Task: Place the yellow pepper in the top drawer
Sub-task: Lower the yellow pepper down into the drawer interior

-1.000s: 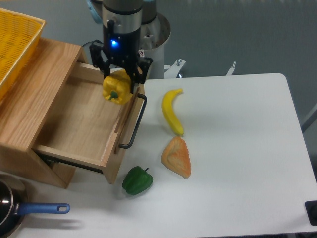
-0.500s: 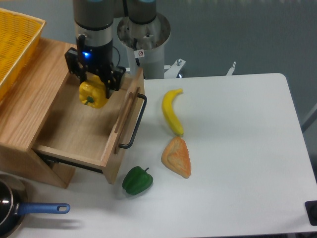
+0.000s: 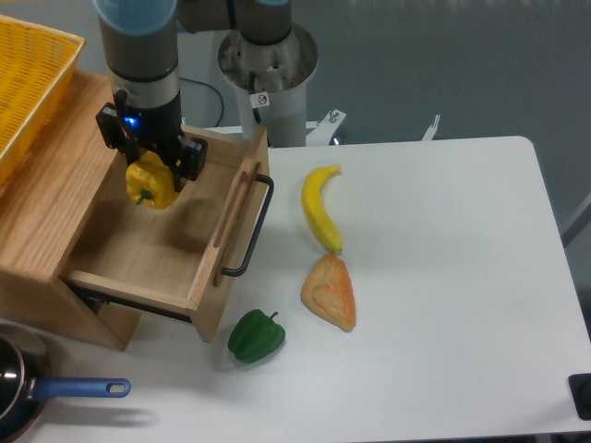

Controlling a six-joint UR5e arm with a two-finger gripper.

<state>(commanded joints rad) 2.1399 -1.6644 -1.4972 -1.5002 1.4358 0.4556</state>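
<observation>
The yellow pepper [image 3: 149, 185] hangs in my gripper [image 3: 150, 173], whose fingers are shut on it. It is held above the back left part of the top drawer [image 3: 148, 242], which stands pulled out of the light wooden cabinet [image 3: 57, 185]. The drawer's black bar handle [image 3: 253, 227] faces the table on the right. The pepper's green stem points toward the camera. I cannot tell how far above the floor it hangs.
A yellow plastic basket [image 3: 28, 83] sits on the cabinet's top at the far left. On the white table lie a banana [image 3: 319, 209], an orange wedge-shaped item [image 3: 330, 292] and a green bell pepper [image 3: 256, 336]. A pot with a blue handle [image 3: 65, 389] is at the bottom left.
My gripper has carried the yellow pepper leftward, from over the drawer's back right edge near the handle to over the drawer's back left area.
</observation>
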